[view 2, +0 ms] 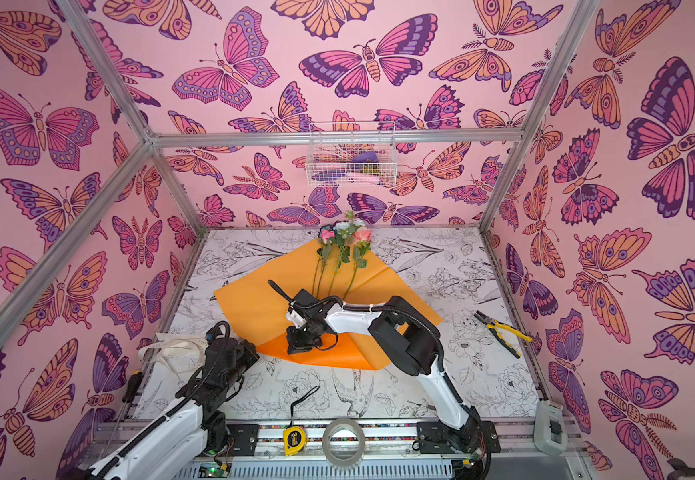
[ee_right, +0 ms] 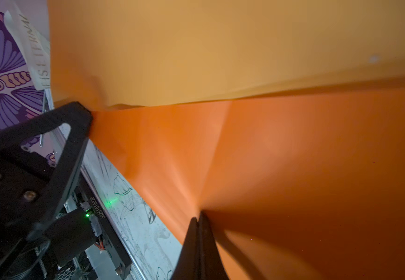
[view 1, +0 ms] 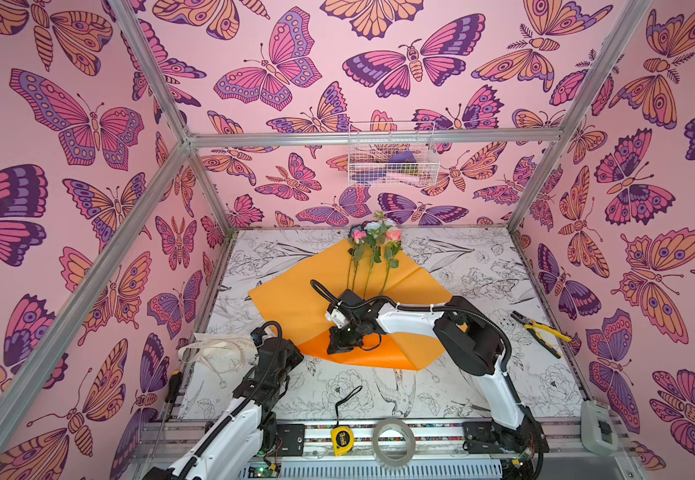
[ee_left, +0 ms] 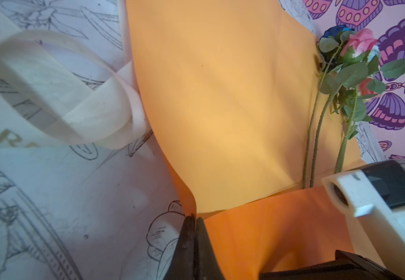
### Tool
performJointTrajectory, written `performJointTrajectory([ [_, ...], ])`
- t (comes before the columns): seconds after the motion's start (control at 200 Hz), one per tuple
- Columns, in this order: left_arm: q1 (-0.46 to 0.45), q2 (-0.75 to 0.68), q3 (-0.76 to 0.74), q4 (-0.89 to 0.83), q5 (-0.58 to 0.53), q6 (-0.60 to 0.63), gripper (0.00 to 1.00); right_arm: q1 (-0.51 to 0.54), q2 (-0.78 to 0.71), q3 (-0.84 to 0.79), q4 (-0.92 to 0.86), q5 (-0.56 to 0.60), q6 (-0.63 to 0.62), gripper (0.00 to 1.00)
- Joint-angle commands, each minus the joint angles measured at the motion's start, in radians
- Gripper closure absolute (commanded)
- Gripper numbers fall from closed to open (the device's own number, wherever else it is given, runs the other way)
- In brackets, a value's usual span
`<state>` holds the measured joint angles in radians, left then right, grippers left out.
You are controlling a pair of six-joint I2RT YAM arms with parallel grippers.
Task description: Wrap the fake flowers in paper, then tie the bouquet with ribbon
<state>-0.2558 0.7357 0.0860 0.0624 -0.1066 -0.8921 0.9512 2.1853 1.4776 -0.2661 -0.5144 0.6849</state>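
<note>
The bouquet of fake flowers (view 1: pixel 374 245) (view 2: pixel 343 245) (ee_left: pixel 349 70) lies stems toward me on a spread sheet of orange wrapping paper (view 1: pixel 291 291) (view 2: pixel 250 299) (ee_left: pixel 220 97) (ee_right: pixel 220 48). The sheet's near part is folded up, showing a darker orange side. My left gripper (view 1: pixel 295 351) (view 2: pixel 254 351) (ee_left: pixel 194 218) is shut on the paper's left edge at the fold. My right gripper (view 1: pixel 341 343) (view 2: pixel 300 343) (ee_right: pixel 199 214) is shut on the darker folded flap, and its arm hides the stem ends.
A cream printed ribbon (view 1: pixel 216 351) (ee_left: pixel 51 84) lies loose at the near left. Pliers (view 1: pixel 539 332) lie at the right. A tape measure (view 1: pixel 341 440) and tape roll (view 1: pixel 393 442) sit along the front rail, and a screwdriver lies at the table's left edge. A wire basket (view 1: pixel 391 156) hangs on the back wall.
</note>
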Motion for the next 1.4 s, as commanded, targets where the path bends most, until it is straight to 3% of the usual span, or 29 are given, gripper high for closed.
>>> performJointTrajectory([
  [0.0, -0.006, -0.026, -0.020, 0.052, 0.044, 0.059, 1.00, 0.000, 0.019, 0.024, -0.014, 0.017, 0.020, 0.96],
  [0.345, -0.045, -0.120, -0.025, 0.115, 0.174, 0.175, 1.00, -0.009, 0.017, -0.020, 0.019, 0.029, 0.071, 0.97],
  [0.641, -0.142, -0.049, 0.026, 0.132, 0.212, 0.239, 1.00, -0.020, 0.018, -0.050, 0.051, 0.033, 0.117, 0.98],
  [1.397, -0.218, 0.134, 0.098, 0.319, 0.201, 0.144, 1.00, -0.049, 0.055, -0.041, 0.212, -0.073, 0.236, 0.94],
])
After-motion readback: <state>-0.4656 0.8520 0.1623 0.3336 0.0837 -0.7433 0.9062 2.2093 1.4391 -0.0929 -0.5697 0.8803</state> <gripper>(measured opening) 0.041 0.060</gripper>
